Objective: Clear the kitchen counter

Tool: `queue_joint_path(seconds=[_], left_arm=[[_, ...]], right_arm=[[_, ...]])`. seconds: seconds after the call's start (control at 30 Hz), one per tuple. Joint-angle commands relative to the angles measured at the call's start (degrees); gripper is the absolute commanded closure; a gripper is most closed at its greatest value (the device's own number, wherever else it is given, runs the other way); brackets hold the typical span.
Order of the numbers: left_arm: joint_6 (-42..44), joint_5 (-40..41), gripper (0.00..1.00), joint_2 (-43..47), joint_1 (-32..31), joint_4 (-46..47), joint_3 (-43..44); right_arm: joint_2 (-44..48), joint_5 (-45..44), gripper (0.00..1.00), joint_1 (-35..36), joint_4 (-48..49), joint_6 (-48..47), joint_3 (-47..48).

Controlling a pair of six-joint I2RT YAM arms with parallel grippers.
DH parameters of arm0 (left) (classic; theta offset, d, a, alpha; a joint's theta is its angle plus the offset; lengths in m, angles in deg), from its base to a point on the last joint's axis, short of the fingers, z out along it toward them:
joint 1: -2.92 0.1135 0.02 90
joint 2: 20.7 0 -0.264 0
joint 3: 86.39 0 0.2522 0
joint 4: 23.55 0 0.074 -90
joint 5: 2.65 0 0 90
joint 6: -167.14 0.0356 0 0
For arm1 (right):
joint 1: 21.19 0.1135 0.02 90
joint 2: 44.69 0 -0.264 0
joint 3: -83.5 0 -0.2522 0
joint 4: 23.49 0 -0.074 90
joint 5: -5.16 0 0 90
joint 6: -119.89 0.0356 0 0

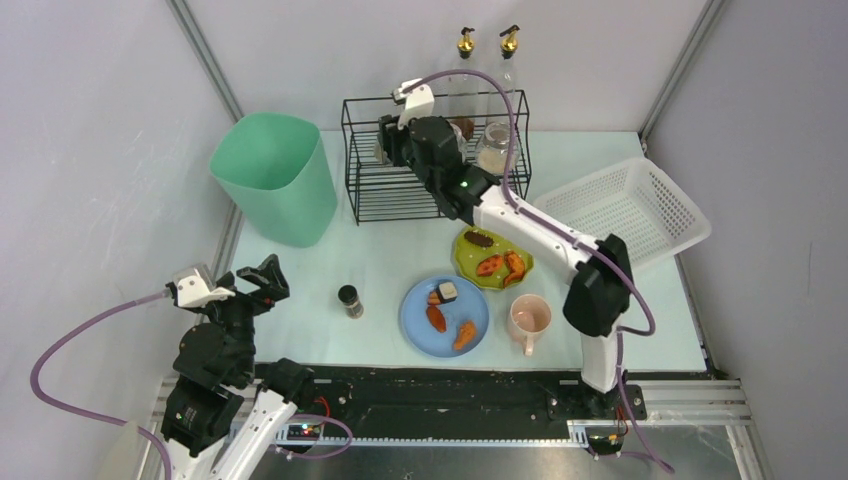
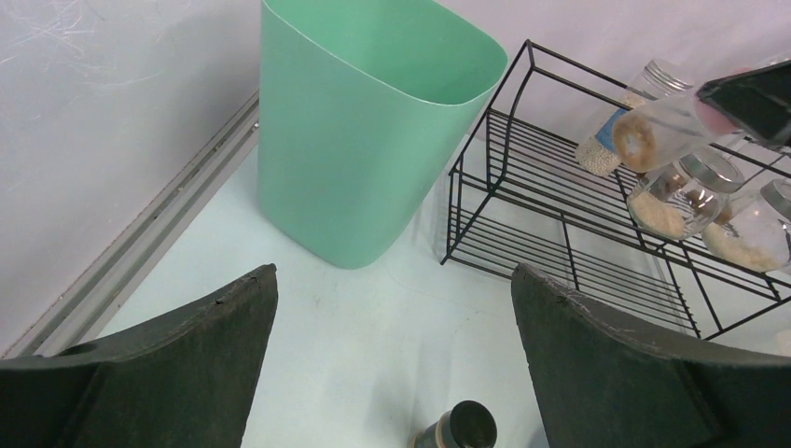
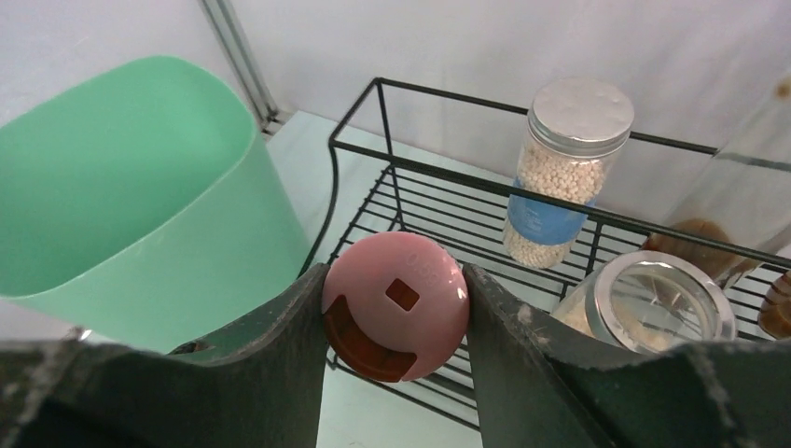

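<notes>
Right gripper [image 3: 395, 280] pinching a pink-lidded jar [image 3: 415, 322] over the rack [image 3: 448, 201], counter [image 1: 390, 255] below — left gripper [image 2: 394, 280] spread over the counter, lid lettering too small to read.

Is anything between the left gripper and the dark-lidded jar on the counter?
Nothing visible. Only bare kitchen counter lies between the open left gripper and the dark-lidded jar; the green bin and wire rack stand farther back.
</notes>
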Motion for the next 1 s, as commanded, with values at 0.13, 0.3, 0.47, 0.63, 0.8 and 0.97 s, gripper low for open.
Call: queue_joint_path(seconds=[0.13,0.3,0.47,0.63,0.8,0.97], left_arm=[[0.11,-0.63,0.02,-0.92,0.47,1.46,-0.16],[0.08,-1.01,0.02,-0.74,0.48,1.40,-0.16],[0.09,-1.20,0.02,-0.59,0.48,1.41,-0.10],[0.03,-1.43,0.01,-0.44,0.48,1.45,-0.10],[0.03,-1.53,0.02,-0.42,0.47,1.43,-0.18],[0.03,-1.48,0.02,-0.37,0.43,1.42,-0.14]], right_arm=[[-9.11,-0.05,0.62,-2.83,-4.58,-0.69,10.48],[-11.15,-0.06,0.62,-4.20,-5.90,-0.16,11.13],[-12.63,-0.96,0.62,-4.98,-7.55,-0.58,11.39],[-13.33,-1.67,0.62,-6.38,-9.25,-0.30,11.40],[-13.60,-0.92,0.48,-7.04,-10.56,0.59,11.55],[-14.40,-0.67,0.37,-6.97,-12.90,0.59,12.73]])
